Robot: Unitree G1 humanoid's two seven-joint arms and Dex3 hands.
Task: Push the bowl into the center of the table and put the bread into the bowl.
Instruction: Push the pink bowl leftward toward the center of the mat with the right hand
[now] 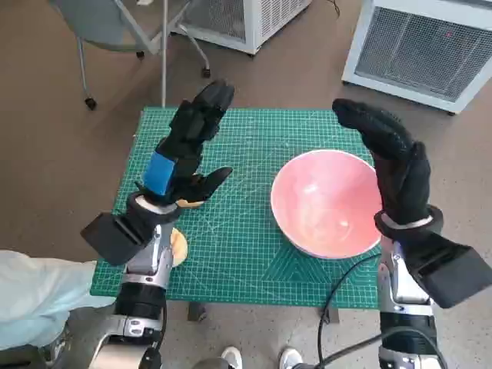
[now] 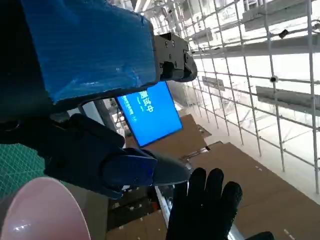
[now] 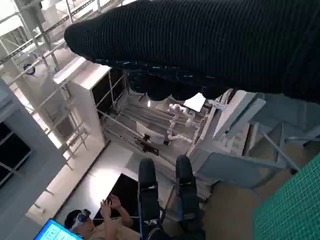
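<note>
Though round, bowl (image 1: pixel 327 201) faces upward

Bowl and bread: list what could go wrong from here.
1. The pink bowl sits toward the right side of the green mat; the raised right hand beside its rim could catch the rim and tip it rather than slide it.
2. The bread lies near the mat's left edge, mostly hidden under the left hand and forearm, so a blind grasp may nudge it off the table.
</note>
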